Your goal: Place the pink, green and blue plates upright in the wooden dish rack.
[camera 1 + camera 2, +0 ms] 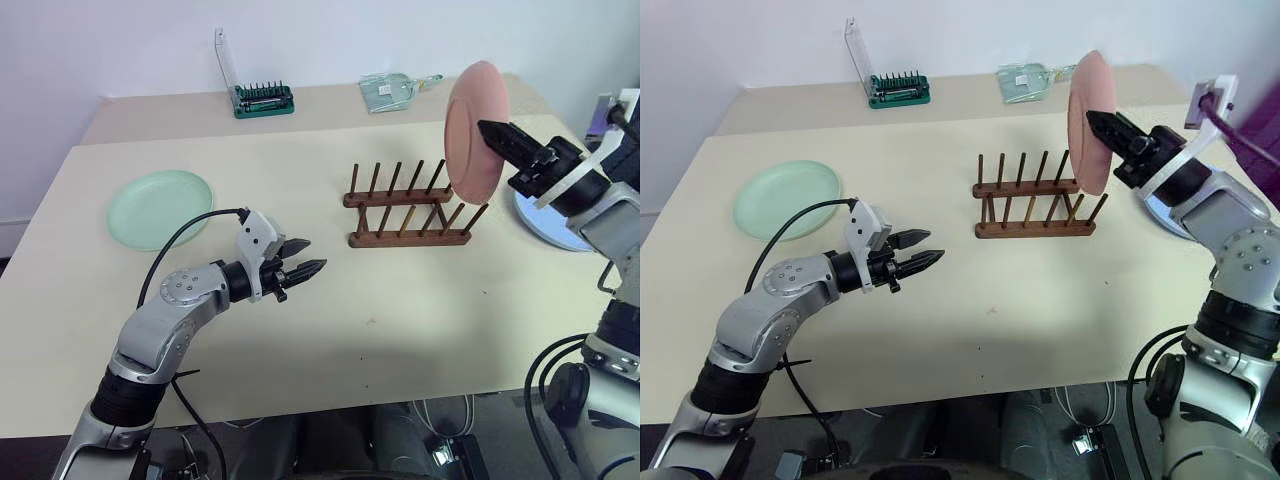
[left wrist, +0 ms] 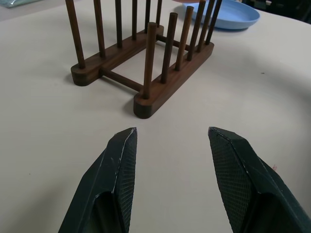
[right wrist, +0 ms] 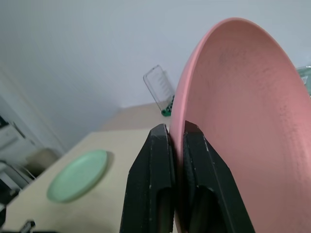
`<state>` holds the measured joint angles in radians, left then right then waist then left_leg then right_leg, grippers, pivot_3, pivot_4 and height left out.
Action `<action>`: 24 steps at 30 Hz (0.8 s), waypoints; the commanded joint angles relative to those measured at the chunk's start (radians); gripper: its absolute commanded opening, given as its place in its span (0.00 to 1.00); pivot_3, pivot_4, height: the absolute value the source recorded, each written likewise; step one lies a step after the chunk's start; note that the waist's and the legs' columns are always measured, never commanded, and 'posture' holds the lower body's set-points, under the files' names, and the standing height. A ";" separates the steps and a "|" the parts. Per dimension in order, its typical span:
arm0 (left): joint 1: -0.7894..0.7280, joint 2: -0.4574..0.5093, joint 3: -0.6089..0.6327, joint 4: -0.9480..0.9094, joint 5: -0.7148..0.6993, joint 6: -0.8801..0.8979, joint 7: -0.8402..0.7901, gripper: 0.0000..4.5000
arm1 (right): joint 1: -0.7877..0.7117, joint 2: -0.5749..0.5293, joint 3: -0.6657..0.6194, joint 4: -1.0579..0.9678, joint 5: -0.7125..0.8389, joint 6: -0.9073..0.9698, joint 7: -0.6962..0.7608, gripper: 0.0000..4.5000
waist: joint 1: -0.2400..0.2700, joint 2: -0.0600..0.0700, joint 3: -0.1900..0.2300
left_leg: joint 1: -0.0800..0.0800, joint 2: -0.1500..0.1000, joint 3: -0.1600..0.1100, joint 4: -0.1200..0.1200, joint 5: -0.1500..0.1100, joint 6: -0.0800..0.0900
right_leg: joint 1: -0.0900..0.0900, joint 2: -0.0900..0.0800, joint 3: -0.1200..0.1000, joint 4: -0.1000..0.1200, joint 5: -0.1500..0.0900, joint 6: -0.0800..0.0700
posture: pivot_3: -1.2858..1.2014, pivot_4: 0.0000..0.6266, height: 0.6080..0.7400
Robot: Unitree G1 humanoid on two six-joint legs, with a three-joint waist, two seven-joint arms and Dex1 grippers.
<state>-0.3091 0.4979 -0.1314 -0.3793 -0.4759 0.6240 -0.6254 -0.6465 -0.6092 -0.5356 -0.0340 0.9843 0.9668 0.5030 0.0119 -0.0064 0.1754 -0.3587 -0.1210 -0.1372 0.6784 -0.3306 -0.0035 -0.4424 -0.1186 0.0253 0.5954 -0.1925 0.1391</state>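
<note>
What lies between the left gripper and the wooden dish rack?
Nothing: in the left wrist view, only bare table separates the open left gripper from the wooden dish rack.

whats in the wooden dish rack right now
Nothing: the wooden dish rack has every slot bare. The pink plate hangs upright above its right end, pinched by the right tool.

We see a salmon pink plate [image 1: 474, 130], a pale mint green plate [image 1: 160, 207], a light blue plate [image 2: 228, 13], a dark brown wooden dish rack [image 1: 408, 208], a cream bench [image 1: 380, 330], and black cross-hatched end effector fingers [image 2: 240, 170].
</note>
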 commanded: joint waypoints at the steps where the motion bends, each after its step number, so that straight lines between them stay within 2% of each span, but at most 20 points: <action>1: 0.010 0.001 0.020 -0.045 0.002 -0.001 0.006 0.52 | -0.037 -0.024 -0.055 0.054 0.065 0.024 -0.015 0.00 | 0.000 0.000 0.000 | 0.000 0.000 0.000 0.000 0.000 0.000 | 0.000 0.000 0.000 0.000 0.000 0.000 | 0.52 0.24 1.00; 5: 0.020 0.006 0.014 -0.051 0.010 0.003 0.000 0.52 | -0.054 -0.027 -0.076 0.131 0.090 0.037 -0.031 0.00 | 0.000 0.000 0.000 | 0.000 0.000 0.000 0.000 0.000 0.000 | 0.000 0.000 0.000 0.000 0.000 0.000 | 0.52 0.24 1.00; 8: 0.020 0.001 0.021 -0.050 0.006 0.005 0.001 0.54 | -0.073 -0.028 -0.096 0.171 0.113 0.034 -0.039 0.22 | 0.000 0.000 0.000 | 0.000 0.000 0.000 0.000 0.000 0.000 | 0.000 0.000 0.000 0.000 0.000 0.000 | 0.52 0.24 1.00; 12: 0.024 -0.010 0.035 -0.048 -0.012 0.015 0.007 0.54 | -0.068 -0.054 -0.055 0.138 0.038 -0.037 -0.026 0.66 | 0.000 0.001 0.000 | 0.000 0.000 0.000 0.000 0.000 0.000 | 0.000 0.000 0.000 0.000 0.000 0.000 | 0.52 0.24 1.00; 13: 0.026 -0.015 0.040 -0.048 -0.019 0.019 0.008 0.54 | -0.065 -0.061 -0.041 0.129 0.014 -0.059 -0.022 0.66 | 0.000 0.002 0.000 | 0.000 0.000 0.000 0.000 0.000 0.000 | 0.000 0.000 0.000 0.000 0.000 0.000 | 0.52 0.24 1.00; 16: 0.019 -0.040 0.068 -0.038 -0.018 0.013 0.039 0.72 | -0.043 -0.095 0.023 0.107 -0.119 -0.196 0.010 0.68 | 0.000 0.002 0.000 | 0.000 0.000 0.000 0.000 0.000 0.000 | 0.000 0.000 0.000 0.000 0.000 0.000 | 0.52 0.24 1.00; 18: 0.004 -0.075 0.113 -0.020 -0.025 0.017 0.091 0.94 | -0.042 -0.127 0.060 0.116 -0.224 -0.299 0.013 0.68 | 0.000 0.002 0.000 | 0.000 0.000 0.000 0.000 0.000 0.000 | 0.000 0.000 0.000 0.000 0.000 0.000 | 0.52 0.24 1.00; 19: -0.006 -0.092 0.138 -0.010 -0.019 0.013 0.123 0.99 | -0.053 -0.139 0.065 0.121 -0.265 -0.353 0.009 0.68 | 0.001 0.002 0.000 | 0.000 0.000 0.001 0.001 0.000 0.000 | 0.000 0.000 0.000 0.000 0.000 0.000 | 0.52 0.24 1.00; 21: -0.041 -0.135 0.200 0.042 0.031 0.000 0.248 0.99 | -0.071 -0.174 0.076 0.113 -0.334 -0.442 0.018 0.68 | 0.002 0.002 0.000 | 0.000 0.000 0.000 0.001 0.000 0.000 | 0.000 0.000 0.000 0.000 0.000 0.000 | 0.52 0.24 1.00; 24: -0.139 -0.201 0.337 0.172 0.181 -0.003 0.588 0.99 | -0.062 -0.238 0.164 -0.009 -0.430 -0.539 0.089 0.68 | 0.002 0.002 0.000 | 0.000 0.000 0.000 0.001 0.000 0.000 | 0.000 0.000 0.000 0.001 0.000 0.000 | 0.52 0.24 1.00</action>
<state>-0.4065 0.3075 0.1057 -0.2452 -0.3771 0.6394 -0.2169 -0.6870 -0.8125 -0.4040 0.0810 0.5844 0.4901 0.5401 0.0137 -0.0047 0.1758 -0.3591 -0.1214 -0.1368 0.6796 -0.3304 -0.0039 -0.4427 -0.1186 0.0251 0.5961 -0.1923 0.1395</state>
